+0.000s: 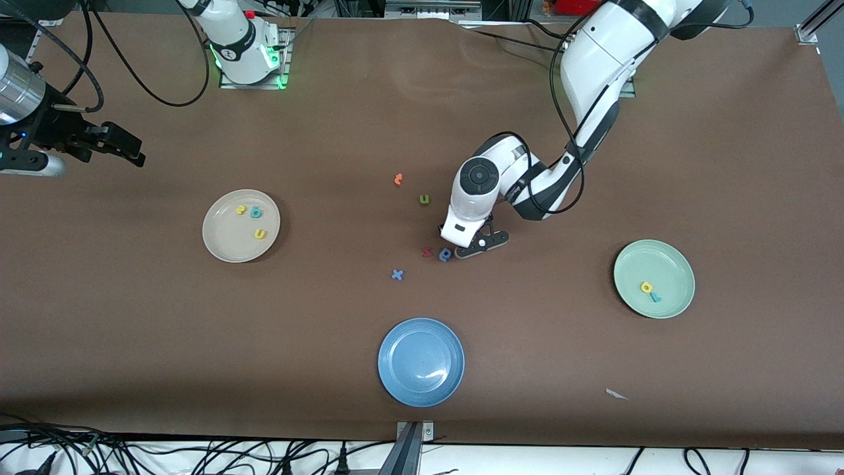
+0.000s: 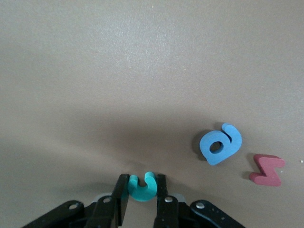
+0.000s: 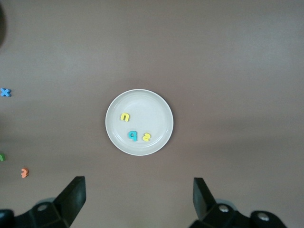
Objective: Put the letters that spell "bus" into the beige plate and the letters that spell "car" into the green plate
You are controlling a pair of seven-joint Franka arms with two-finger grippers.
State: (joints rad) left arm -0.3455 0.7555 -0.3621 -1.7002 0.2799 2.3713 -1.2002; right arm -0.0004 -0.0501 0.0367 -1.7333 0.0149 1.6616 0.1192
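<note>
At the middle of the table the left gripper (image 2: 142, 202) is down at the surface with its fingers (image 2: 122, 202) pressed against both sides of the teal "c" (image 2: 142, 187), which sits on the brown table (image 1: 330, 119) between them. Just beside it lie a darker blue letter (image 1: 446, 254) and a red zigzag letter (image 1: 427, 251) (the two are near each other but apart), with a blue "x" (image 1: 397, 274) a little nearer the front camera. An olive-green "u" (image 1: 424, 200) and an orange letter (image 1: 397, 179) lie farther from the camera than that group.

The beige plate (image 1: 221, 247) sits toward the right arm's end and holds the yellow "s" (image 1: 241, 210), the teal "b" (image 1: 256, 213) and the yellow "u" (image 1: 260, 233). The green plate (image 1: 672, 260) sits toward the left arm's end and holds the yellow "a" (image 1: 646, 286) with the teal "r" (image 1: 655, 297) just beside it. A blue plate (image 1: 395, 369) lies nearest the camera.

The right gripper (image 3: 137, 199) waits high over the beige plate, jaws spread wide and holding nothing.
</note>
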